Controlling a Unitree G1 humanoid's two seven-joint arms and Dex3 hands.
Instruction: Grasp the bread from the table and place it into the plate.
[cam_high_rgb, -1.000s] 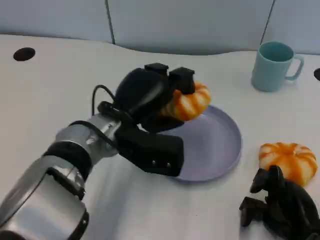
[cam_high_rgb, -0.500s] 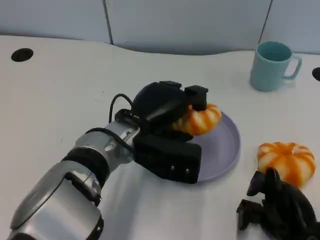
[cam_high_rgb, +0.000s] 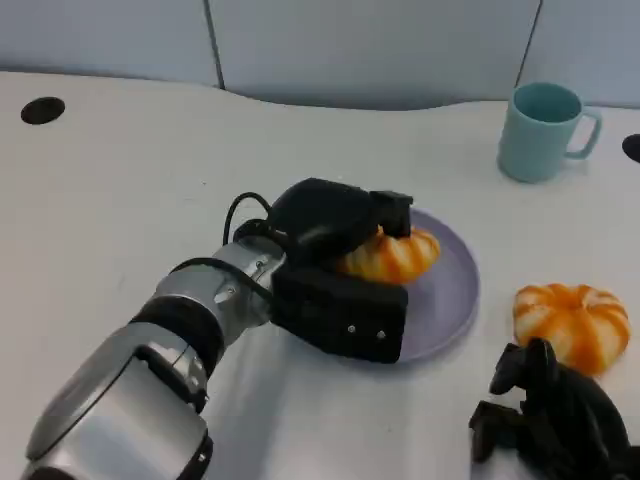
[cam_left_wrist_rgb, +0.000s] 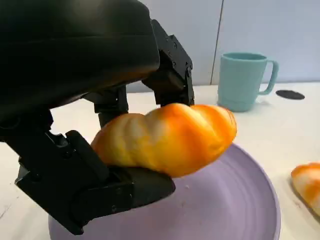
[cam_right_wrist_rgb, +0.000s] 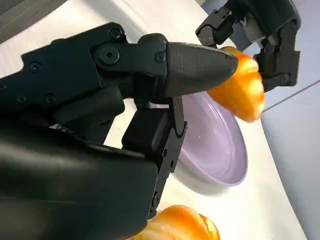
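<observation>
My left hand (cam_high_rgb: 335, 235) grips an orange, striped bread (cam_high_rgb: 392, 255) and holds it low over the lavender plate (cam_high_rgb: 450, 300). In the left wrist view the bread (cam_left_wrist_rgb: 170, 137) hangs just above the plate (cam_left_wrist_rgb: 240, 210), clasped between black fingers (cam_left_wrist_rgb: 170, 80). A second orange bread (cam_high_rgb: 572, 322) lies on the table right of the plate. My right hand (cam_high_rgb: 555, 425) rests at the near right, just in front of that second bread, holding nothing, fingers curled. The right wrist view shows the held bread (cam_right_wrist_rgb: 240, 90), the plate (cam_right_wrist_rgb: 220, 150) and the second bread (cam_right_wrist_rgb: 180, 225).
A light teal mug (cam_high_rgb: 540, 130) stands at the back right. Dark round holes sit in the tabletop at the far left (cam_high_rgb: 42, 110) and at the right edge (cam_high_rgb: 632, 147). A grey wall panel runs along the back.
My left hand has carried the bread to the right and down, from above the plate's far left rim to low over its middle. The right hand has stayed put.
</observation>
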